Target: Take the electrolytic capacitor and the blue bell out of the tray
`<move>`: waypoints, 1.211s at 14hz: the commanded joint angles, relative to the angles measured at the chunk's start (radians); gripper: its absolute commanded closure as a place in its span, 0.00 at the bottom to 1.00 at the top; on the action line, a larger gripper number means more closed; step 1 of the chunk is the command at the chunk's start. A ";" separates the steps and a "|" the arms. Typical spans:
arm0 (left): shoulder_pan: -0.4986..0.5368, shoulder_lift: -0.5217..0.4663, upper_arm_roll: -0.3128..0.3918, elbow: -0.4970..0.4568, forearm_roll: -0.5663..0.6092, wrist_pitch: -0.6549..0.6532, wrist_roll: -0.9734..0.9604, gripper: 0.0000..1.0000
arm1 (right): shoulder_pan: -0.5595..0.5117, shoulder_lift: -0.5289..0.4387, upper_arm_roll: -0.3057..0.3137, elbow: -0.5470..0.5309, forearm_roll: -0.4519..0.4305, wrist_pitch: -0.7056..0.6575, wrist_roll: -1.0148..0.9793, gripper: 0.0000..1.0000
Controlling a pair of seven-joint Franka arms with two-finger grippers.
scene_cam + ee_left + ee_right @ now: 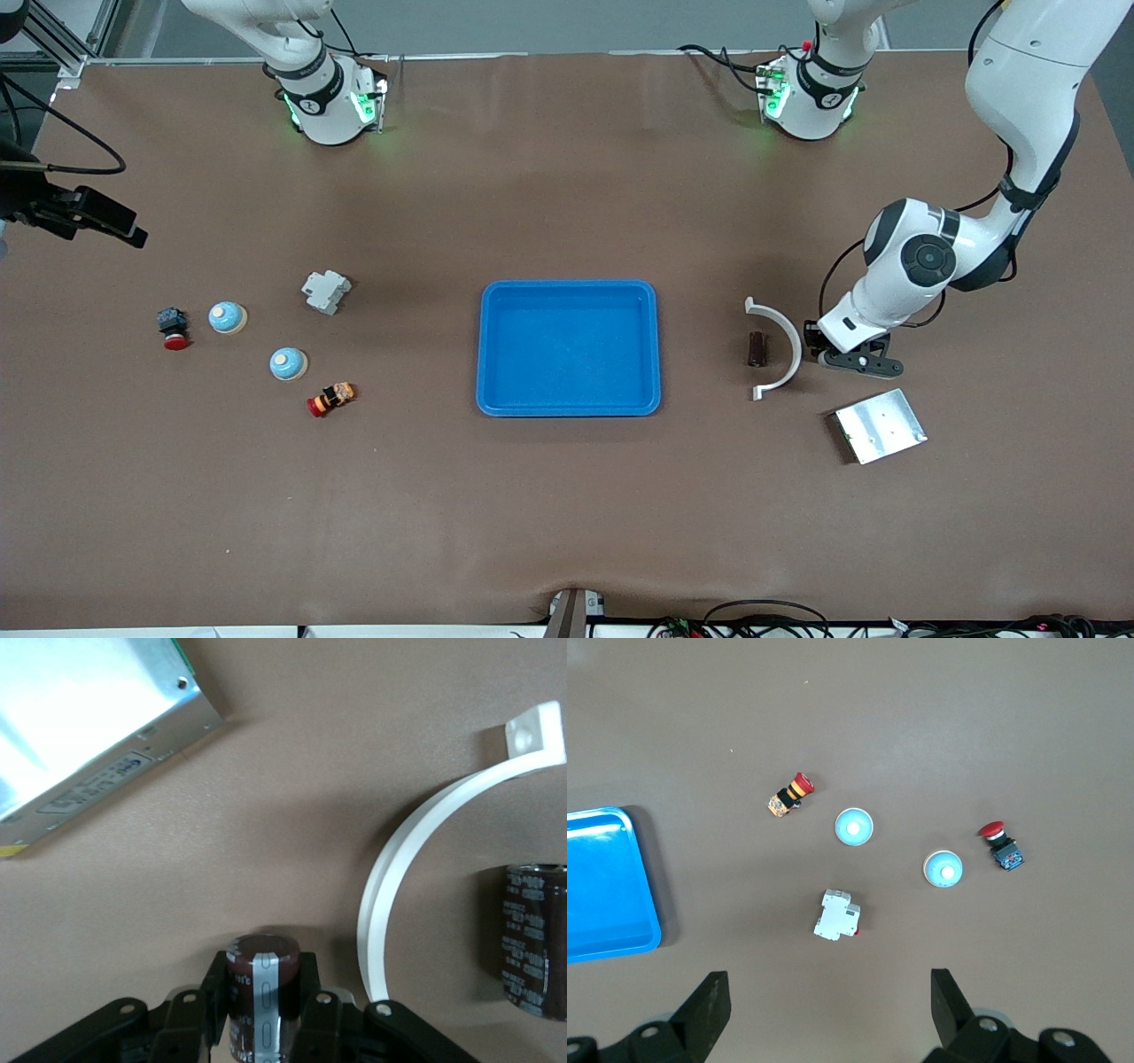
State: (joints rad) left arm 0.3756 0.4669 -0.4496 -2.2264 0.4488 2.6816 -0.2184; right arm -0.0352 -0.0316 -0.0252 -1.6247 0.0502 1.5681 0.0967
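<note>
Looks like a robotics lab: brown-covered table (567,496) with two arm bases bolted along one edge, cabling trailing off it, aluminium framing at a corner, loose electrical parts around a blue tray (569,292).

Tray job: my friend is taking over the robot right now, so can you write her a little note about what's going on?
Left gripper: shut on an electrolytic capacitor, low over the table at the left arm's end, beside the white curved bracket.
Right gripper: open, holding nothing, up over the right arm's end of the table.
Tray: nothing in it.
A second capacitor lies inside the bracket's curve. Two blue bells sit on the table at the right arm's end, off the tray.
Done: nothing remains in the tray.
Left: let go of the held capacitor.
</note>
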 commanded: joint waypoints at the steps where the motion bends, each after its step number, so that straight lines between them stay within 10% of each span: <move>1: 0.016 0.015 -0.004 -0.009 0.025 0.040 -0.009 1.00 | -0.002 0.080 0.013 0.124 -0.041 -0.022 -0.009 0.00; 6: 0.062 0.036 0.000 -0.009 0.109 0.064 -0.007 1.00 | 0.008 0.114 0.014 0.174 -0.078 -0.091 -0.014 0.00; 7: 0.063 0.038 0.000 -0.007 0.128 0.066 -0.009 0.28 | 0.006 0.111 0.014 0.166 -0.092 -0.098 -0.014 0.00; 8: 0.063 0.033 0.000 -0.007 0.131 0.064 -0.013 0.00 | 0.005 0.108 0.014 0.151 -0.099 -0.095 -0.014 0.00; 17: 0.066 -0.045 -0.046 0.016 0.111 -0.011 -0.134 0.00 | 0.043 0.075 0.013 0.089 -0.148 -0.025 -0.098 0.00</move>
State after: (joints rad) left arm 0.4330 0.4694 -0.4639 -2.2121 0.5544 2.7218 -0.3252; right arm 0.0033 0.0748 -0.0095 -1.5036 -0.0764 1.5301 0.0616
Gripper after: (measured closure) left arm 0.000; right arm 0.000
